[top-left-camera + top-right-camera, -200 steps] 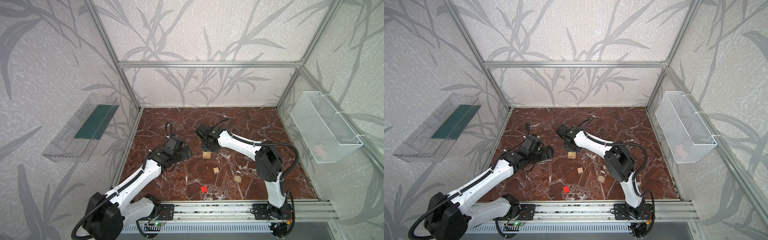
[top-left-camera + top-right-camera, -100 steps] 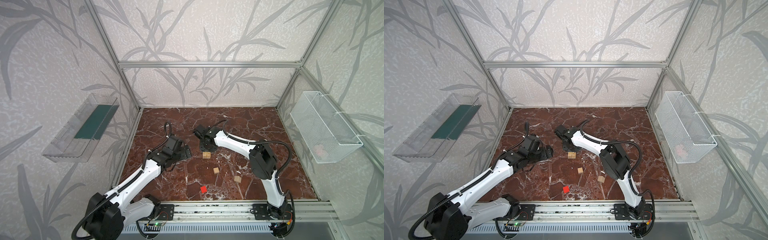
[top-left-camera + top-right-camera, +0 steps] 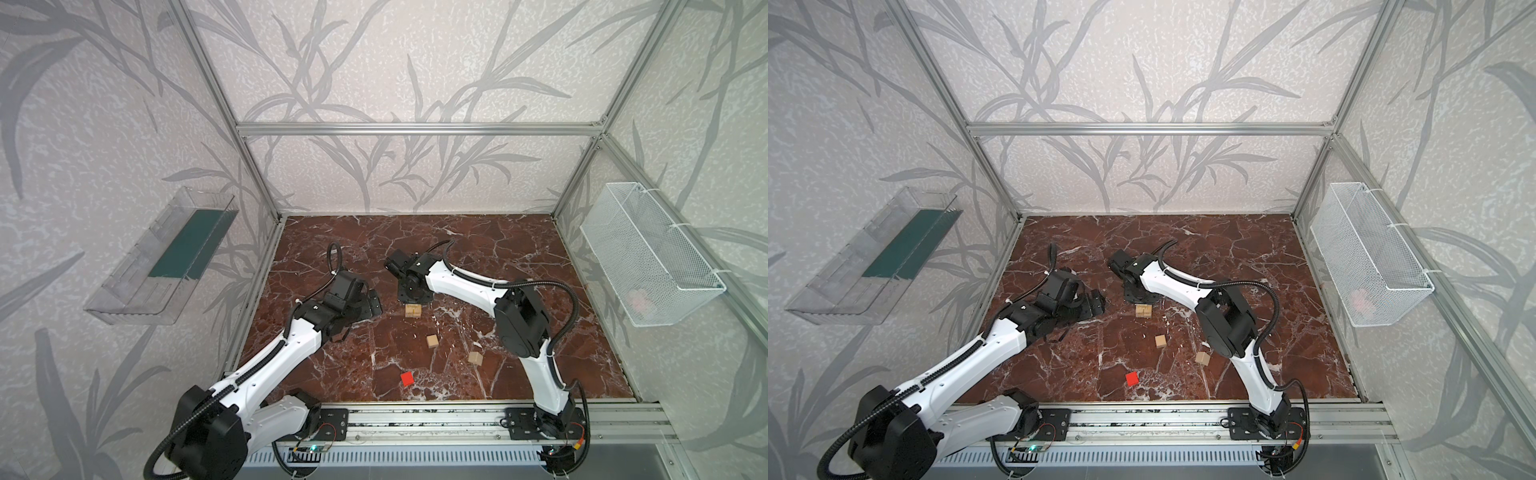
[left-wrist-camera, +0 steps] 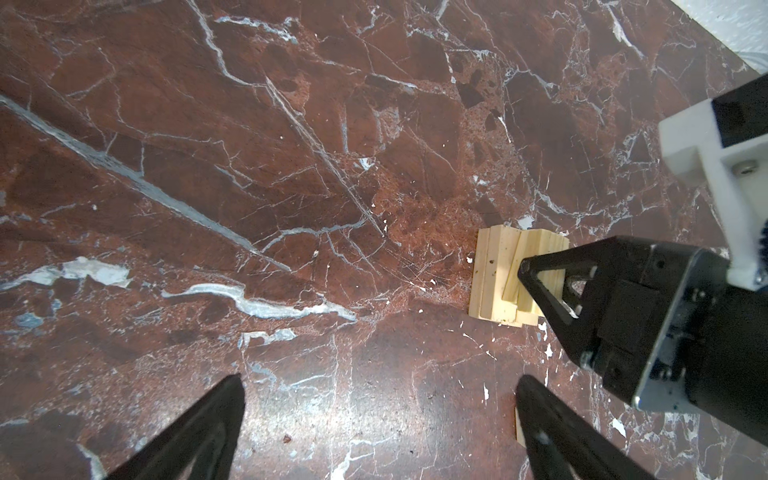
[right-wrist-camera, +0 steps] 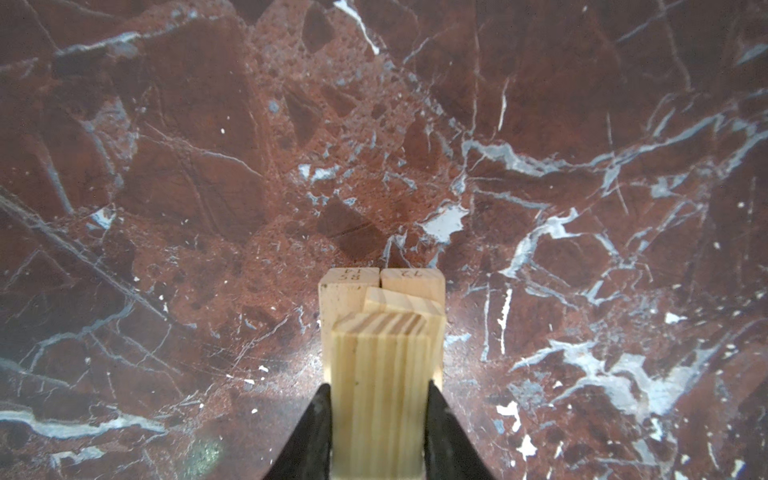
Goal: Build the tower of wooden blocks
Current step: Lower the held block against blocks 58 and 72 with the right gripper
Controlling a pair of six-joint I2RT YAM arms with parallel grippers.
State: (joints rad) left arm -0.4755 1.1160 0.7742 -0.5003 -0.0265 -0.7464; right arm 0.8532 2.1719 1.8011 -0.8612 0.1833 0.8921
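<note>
The right gripper (image 5: 379,385) is clamping the top bar (image 5: 382,349) of the tower (image 3: 414,310) near the middle of the tabletop (image 3: 498,249); the left gripper (image 4: 380,378) is hovering beside it, jaws wide apart

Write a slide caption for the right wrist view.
The right tool straddles the top block of a small wooden tower on the red marble table.

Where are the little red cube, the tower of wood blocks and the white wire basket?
red cube (image 3: 407,378): in a top view, middle of its top face.
tower (image 3: 414,310): in a top view, on its top block.
wire basket (image 3: 623,257): in a top view, on its mesh side wall.
</note>
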